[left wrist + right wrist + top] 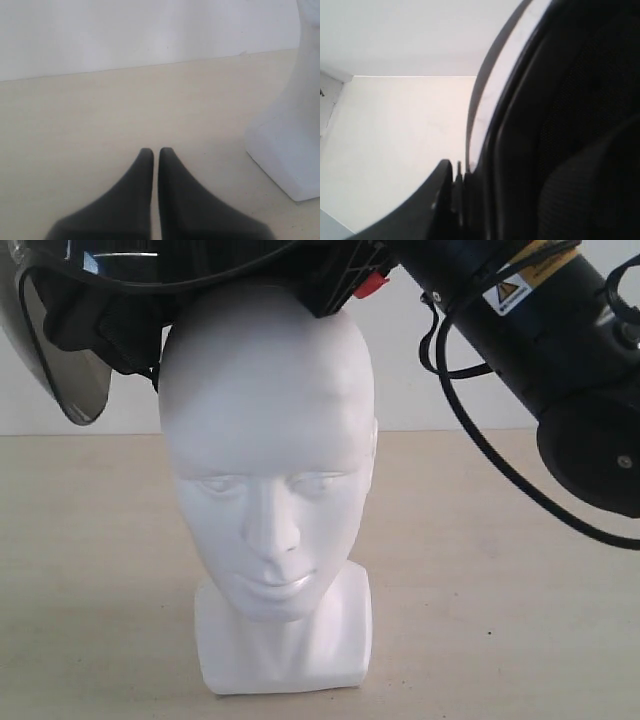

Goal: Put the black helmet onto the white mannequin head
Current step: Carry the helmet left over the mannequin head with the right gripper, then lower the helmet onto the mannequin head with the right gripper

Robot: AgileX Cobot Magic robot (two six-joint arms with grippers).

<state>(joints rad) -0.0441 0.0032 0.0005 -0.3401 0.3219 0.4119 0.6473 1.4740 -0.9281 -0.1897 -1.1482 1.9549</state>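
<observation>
The black helmet (100,320) hangs at the top of the exterior view, over the crown of the white mannequin head (268,440), shifted toward the left side, its smoky visor (60,360) hanging down beside the forehead. I cannot tell whether the lining touches the crown. The head stands upright on the pale worktop (500,620), face to the camera. The right hand (460,175) pinches the rim of the helmet. The left hand (156,152) is low over the worktop near the base of the head, its fingers pressed almost together with nothing between.
</observation>
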